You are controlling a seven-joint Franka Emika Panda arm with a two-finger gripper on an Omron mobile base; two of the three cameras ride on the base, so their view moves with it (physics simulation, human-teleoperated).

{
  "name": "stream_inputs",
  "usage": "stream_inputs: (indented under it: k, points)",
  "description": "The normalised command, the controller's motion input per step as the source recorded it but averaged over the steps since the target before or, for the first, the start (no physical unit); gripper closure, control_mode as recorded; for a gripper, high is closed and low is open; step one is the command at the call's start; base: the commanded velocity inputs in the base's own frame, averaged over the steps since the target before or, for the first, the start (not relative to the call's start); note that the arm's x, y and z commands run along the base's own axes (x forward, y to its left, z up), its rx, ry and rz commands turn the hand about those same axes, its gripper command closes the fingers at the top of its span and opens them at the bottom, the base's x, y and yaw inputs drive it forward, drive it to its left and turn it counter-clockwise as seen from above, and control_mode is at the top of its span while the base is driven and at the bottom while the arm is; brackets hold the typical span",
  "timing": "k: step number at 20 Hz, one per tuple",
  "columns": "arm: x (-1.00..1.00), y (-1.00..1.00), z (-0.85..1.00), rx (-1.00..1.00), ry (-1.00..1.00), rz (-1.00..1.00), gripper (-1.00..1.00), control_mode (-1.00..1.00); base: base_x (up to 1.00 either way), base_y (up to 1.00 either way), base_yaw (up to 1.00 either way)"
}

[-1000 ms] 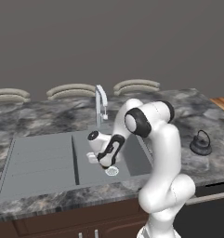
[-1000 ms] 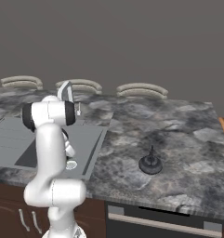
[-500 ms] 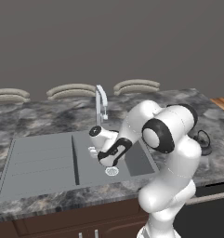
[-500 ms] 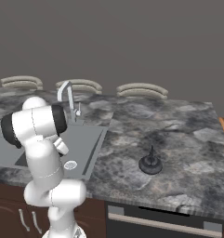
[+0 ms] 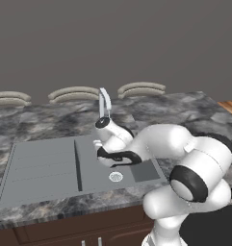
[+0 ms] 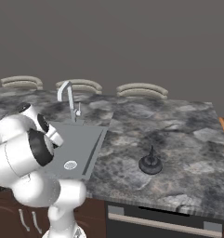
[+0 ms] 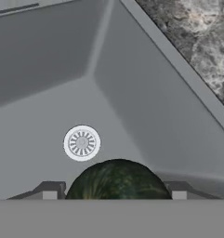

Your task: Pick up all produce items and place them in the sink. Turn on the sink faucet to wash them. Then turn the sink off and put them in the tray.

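Note:
In the hand view a round dark green produce item [image 7: 118,179] fills the gap between my fingertips [image 7: 49,190], and my gripper [image 7: 114,191] is shut on it. It hangs over the grey sink [image 7: 146,107], just off the round white drain [image 7: 82,142]. From the left base view my gripper [image 5: 101,150] is held up over the sink [image 5: 40,166] basin, above the drain [image 5: 116,176] and below the sink faucet [image 5: 104,103]. The faucet [image 6: 67,95] also rises behind the sink [image 6: 88,139] in the right base view. No water runs from it.
A black kettle [image 6: 150,163] stands on the marble counter right of the sink. An orange-brown flat corner [image 5: 230,106] shows at the counter's far right; I cannot tell whether it is the tray. My bulky elbow [image 5: 199,168] hangs over the counter's front edge.
My elbow has swung down and forward toward the cameras. The hand has risen away from the drain, up over the sink, with the grip unchanged.

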Motion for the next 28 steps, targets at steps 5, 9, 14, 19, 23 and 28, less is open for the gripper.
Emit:
stream_inputs:
  k: [5, 9, 14, 19, 23, 28]
  points:
    - [-0.45, 0.00, 0.65, 0.00, 0.00, 0.00, 1.00, -1.00, 0.00, 0.00, 0.00]
    - [-0.43, 0.00, 0.50, 0.01, 0.00, 0.00, 1.00, -1.00, 0.00, 0.00, 0.00]
    - [-0.17, 0.00, 0.08, 0.00, 0.01, 0.00, 1.00, -1.00, 0.00, 0.00, 0.00]
    - [0.00, 0.00, 0.00, 0.00, 0.00, 0.00, 1.00, -1.00, 0.00, 0.00, 0.00]
    - [-0.05, 0.00, 0.00, 0.00, 0.00, 0.00, 1.00, -1.00, 0.00, 0.00, 0.00]
    - [0.00, 0.00, 0.00, 0.00, 0.00, 0.00, 1.00, 1.00, -0.31, 0.35, 0.00]
